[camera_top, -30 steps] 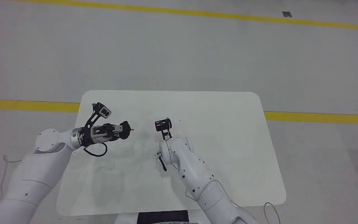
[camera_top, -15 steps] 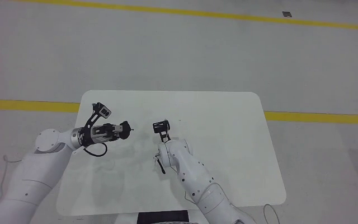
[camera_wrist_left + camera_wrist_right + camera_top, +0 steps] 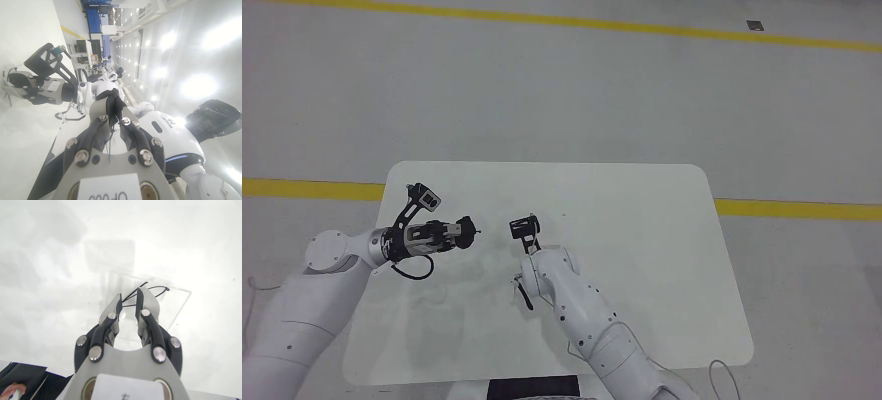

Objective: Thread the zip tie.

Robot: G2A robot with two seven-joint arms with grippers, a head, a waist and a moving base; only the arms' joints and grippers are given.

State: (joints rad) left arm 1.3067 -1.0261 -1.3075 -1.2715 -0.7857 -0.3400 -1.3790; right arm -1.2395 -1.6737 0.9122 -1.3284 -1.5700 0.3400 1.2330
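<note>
Top view: white table (image 3: 662,220), both arms over left half. Clear tray (image 3: 175,308) flat on table, toward middle. right gripper (image 3: 128,297) just above tray, fingers spread either side of curled zip tie (image 3: 166,288), no pinch yet. left gripper (image 3: 113,93) raised nearer left edge, pressed together on thin black strip (image 3: 109,151). Threading barely started imo.

Clear tray (image 3: 176,306) on table (image 3: 642,215); zip ties (image 3: 159,288) inside; right gripper (image 3: 129,291) directly above. Left gripper (image 3: 468,232), holding zip tie (image 3: 109,149), at 9 o'clock from the right gripper.

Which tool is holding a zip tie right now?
The left tool, shut on a thin black zip tie; the right tool is open above the clear plastic tray.
</note>
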